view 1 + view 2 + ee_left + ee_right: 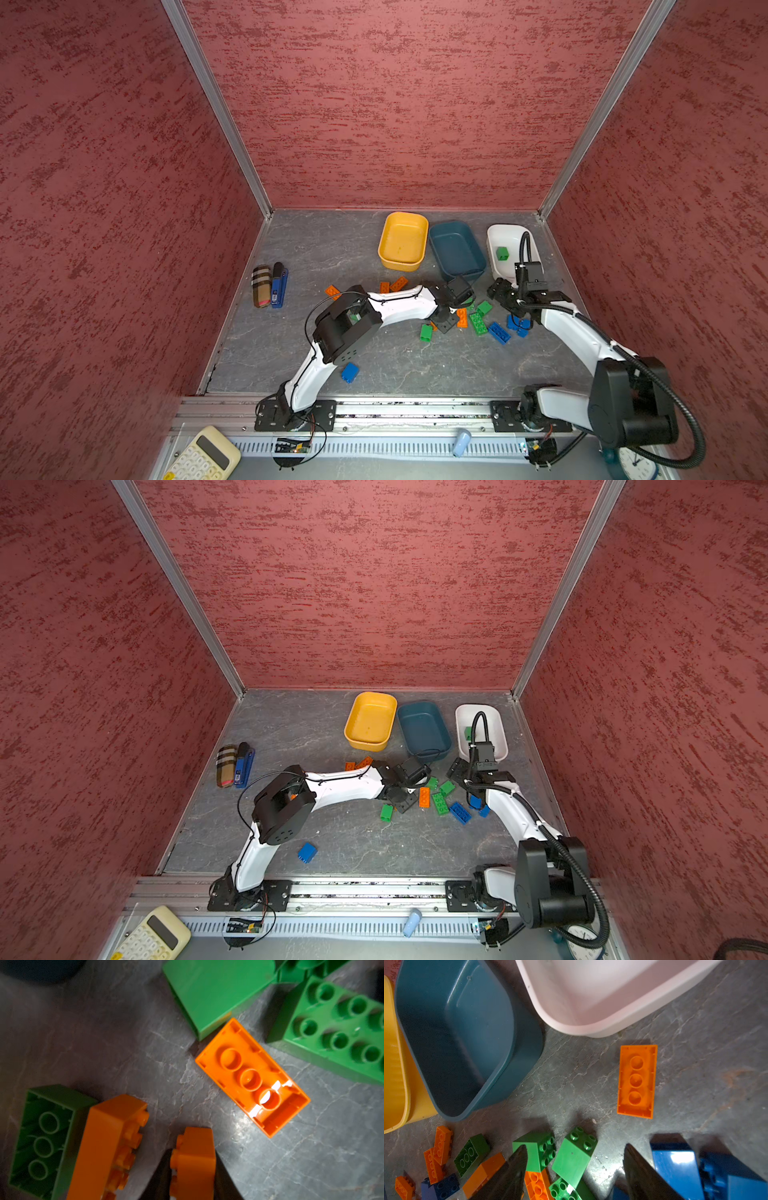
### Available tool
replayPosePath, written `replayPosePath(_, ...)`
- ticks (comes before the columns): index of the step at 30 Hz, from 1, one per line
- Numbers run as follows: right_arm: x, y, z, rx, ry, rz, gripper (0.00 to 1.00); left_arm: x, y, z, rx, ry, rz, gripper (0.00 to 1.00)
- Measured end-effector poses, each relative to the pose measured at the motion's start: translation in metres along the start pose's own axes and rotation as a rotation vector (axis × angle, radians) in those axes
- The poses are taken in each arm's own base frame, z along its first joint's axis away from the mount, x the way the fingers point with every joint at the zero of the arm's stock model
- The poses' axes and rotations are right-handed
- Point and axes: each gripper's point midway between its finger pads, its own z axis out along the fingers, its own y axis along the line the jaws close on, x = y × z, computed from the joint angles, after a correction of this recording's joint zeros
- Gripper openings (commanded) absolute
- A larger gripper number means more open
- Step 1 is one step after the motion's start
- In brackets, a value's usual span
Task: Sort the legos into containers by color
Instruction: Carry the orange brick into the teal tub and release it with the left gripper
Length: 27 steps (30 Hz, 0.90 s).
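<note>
**Left jaws:** clenched on a small orange brick (193,1163), one jaw on each side of it. Just beside it a long orange brick (110,1142) lies on its side, with only a narrow strip of counter (124,1043) between the two. The long brick's other face rests against an inverted green brick (45,1140). Ahead of the jaws, across bare counter, an inverted orange brick (252,1078) touches the corner of a tipped green brick (212,995). A studs-up green brick (340,1034) lies near its other flank but apart from it.

**Right jaws:** released, spread wide and gripping nothing. A square green brick (536,1152) and a second green brick (574,1157) lie on the counter in the gap between them. Blue bricks (675,1165) lie just outside one jaw. Beyond, a lone orange brick (636,1081) lies flat and inverted with bare counter on every side, near the rounded front edge of the white tub (591,1028).

**Containers:** in both top views the three stand in a row by the back wall. The yellow tub (403,243) and the teal tub (455,249) stand just beside each other. The white tub stands apart, toward the right wall, and holds one green cube (502,253).

**Clearance:** the left forearm reaches across the middle, its wrist close to the teal tub's near corner. The loose bricks cluster between the two arms. The widest bare counter lies along the front. A checked case (261,286) and a blue item (279,286) lie near the left wall. The front strip carries a single blue brick (350,372).
</note>
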Motion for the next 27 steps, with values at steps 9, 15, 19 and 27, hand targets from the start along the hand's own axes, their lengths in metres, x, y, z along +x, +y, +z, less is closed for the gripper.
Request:
replayPosePath(9, -0.002, 0.006, -0.002, -0.048, -0.033, -0.008, 0.86, -0.024, 0.015, -0.021, -0.002, -0.091, -0.059, 0.16)
replayPosePath(15, 0.002, 0.007, 0.003, -0.061, -0.018, -0.016, 0.84, -0.095, 0.045, -0.072, 0.114, -0.298, -0.209, 0.14)
replayPosePath(19, 0.01, 0.0, 0.014, -0.029, 0.022, -0.021, 0.83, -0.143, 0.08, -0.104, 0.166, -0.432, -0.332, 0.15)
replayPosePath(27, 0.018, 0.0, 0.017, -0.02, 0.051, -0.04, 0.8, -0.195, 0.132, -0.064, 0.226, -0.499, -0.568, 0.16)
